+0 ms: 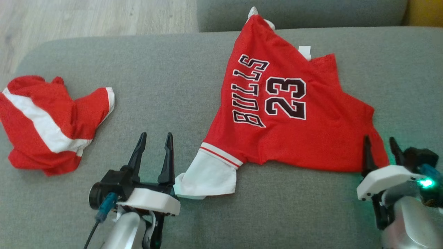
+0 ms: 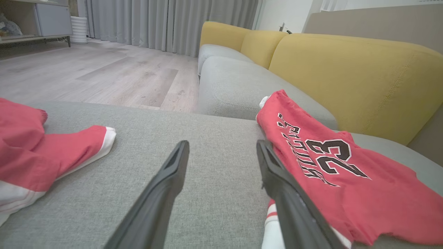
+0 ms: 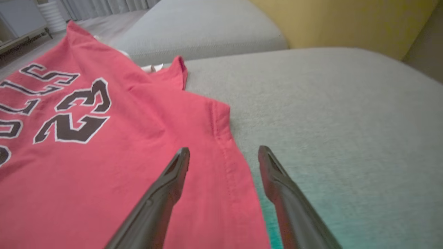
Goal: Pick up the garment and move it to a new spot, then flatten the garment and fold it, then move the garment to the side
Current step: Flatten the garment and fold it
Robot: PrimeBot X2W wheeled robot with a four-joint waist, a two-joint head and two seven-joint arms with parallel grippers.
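Observation:
A red jersey (image 1: 294, 135) printed BULLS 23 lies spread on the grey sofa seat (image 1: 166, 76), with a white sleeve (image 1: 209, 174) at its near left corner. The same jersey (image 2: 332, 162) runs along the right of the left wrist view, and it (image 3: 104, 145) covers the left half of the right wrist view. My left gripper (image 1: 155, 138) is open just left of the white sleeve, nothing between its fingers. My right gripper (image 1: 380, 142) is open over the jersey's near right hem, which passes between its fingertips (image 3: 180, 159) in the right wrist view.
A second red and white garment (image 1: 45, 121) lies crumpled at the seat's left end. Yellow back cushions (image 2: 349, 76) rise behind the sofa. Wooden floor (image 1: 86, 17) lies past the left edge. Bare grey seat stretches between the two garments.

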